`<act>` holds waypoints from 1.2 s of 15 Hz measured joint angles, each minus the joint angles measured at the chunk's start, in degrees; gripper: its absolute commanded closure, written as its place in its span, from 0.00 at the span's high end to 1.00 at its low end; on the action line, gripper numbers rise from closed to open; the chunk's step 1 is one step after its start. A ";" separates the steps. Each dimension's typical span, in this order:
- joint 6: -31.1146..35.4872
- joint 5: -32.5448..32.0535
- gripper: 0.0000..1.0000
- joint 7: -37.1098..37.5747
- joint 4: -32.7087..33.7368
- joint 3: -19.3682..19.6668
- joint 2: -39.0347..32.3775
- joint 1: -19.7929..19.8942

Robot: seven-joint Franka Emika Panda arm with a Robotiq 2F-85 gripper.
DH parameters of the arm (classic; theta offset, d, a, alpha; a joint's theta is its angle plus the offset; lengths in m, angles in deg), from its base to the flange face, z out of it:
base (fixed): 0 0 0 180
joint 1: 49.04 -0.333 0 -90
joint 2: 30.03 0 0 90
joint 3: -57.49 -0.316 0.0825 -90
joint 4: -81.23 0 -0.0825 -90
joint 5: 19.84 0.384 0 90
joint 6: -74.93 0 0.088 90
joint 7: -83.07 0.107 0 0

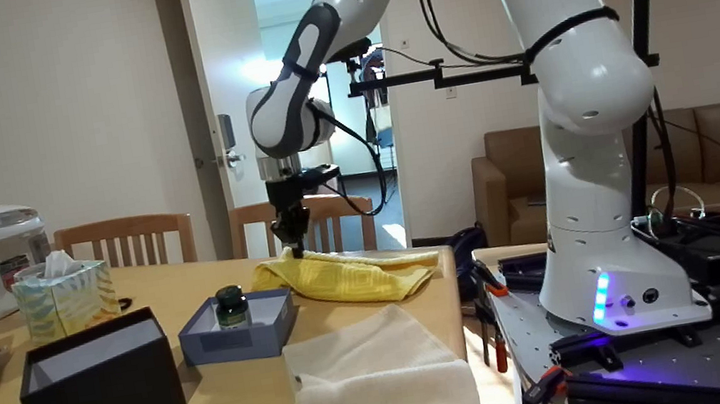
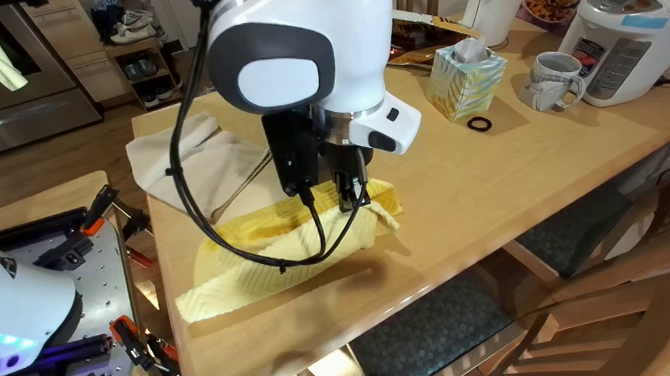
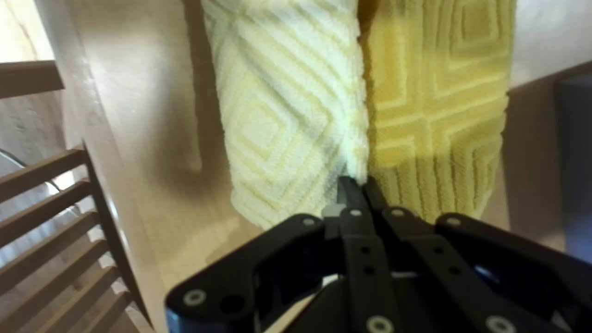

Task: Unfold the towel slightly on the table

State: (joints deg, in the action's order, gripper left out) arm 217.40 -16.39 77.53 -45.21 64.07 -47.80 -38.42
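The gripper (image 3: 363, 182) is pinching a raised fold near one end of the yellow towel (image 1: 351, 283), its jaws nearly meeting on the fabric. The towel is lying close to the edge of the table (image 2: 488, 183), doubled over along its length. Just beside it a beige cloth (image 1: 377, 401) is lying, and I'm seeing a dark jar (image 1: 232, 309) standing inside an open blue box (image 1: 231, 349).
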 measured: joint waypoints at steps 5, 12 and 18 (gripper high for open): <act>-5.31 15.65 0.01 -17.12 1.88 -3.84 0.32 5.71; -20.13 20.92 0.01 -27.09 7.11 -1.68 1.63 10.74; -17.34 18.51 0.01 -20.40 9.16 1.26 1.06 9.24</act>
State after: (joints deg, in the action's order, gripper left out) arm 200.06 2.11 57.13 -36.05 65.33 -46.74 -29.19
